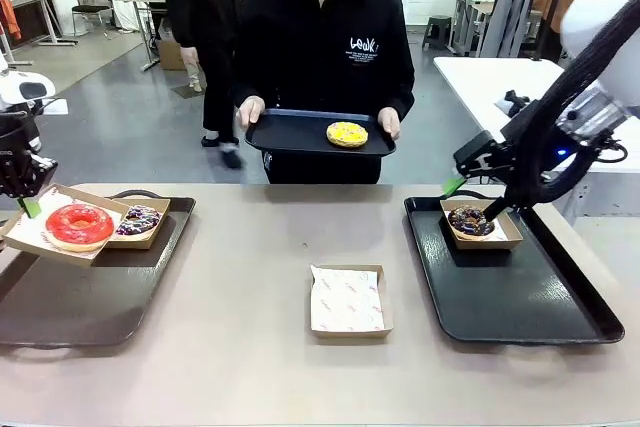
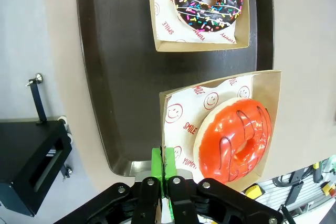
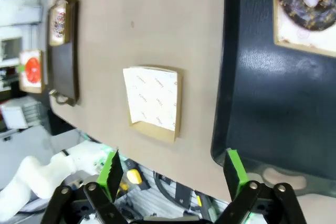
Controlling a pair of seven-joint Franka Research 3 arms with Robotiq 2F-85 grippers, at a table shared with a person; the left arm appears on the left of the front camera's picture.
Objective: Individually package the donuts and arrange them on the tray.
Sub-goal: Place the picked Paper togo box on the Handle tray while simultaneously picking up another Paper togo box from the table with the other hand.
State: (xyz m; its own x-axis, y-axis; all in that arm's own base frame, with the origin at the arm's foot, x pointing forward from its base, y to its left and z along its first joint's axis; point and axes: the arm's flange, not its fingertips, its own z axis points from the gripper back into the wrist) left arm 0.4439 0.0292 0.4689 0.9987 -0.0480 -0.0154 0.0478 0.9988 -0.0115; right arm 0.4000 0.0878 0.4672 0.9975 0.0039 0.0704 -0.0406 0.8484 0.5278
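Beige tabletop (image 1: pixel 250 247) first. Left of the empty carton (image 1: pixel 347 300), your left end effector (image 2: pixel 164 162) is clamped on the rim of the red donut's box (image 2: pixel 265 85). The red donut (image 1: pixel 79 226) sits inside, and the purple-white donut (image 1: pixel 138 219) is just beside it. Behind the carton, a person's tray (image 1: pixel 290 132) carries the yellow donut (image 1: pixel 347 134). Right of the carton, your right end effector (image 3: pixel 172 163) has its fingers spread apart near the boxed chocolate donut (image 1: pixel 470 221).
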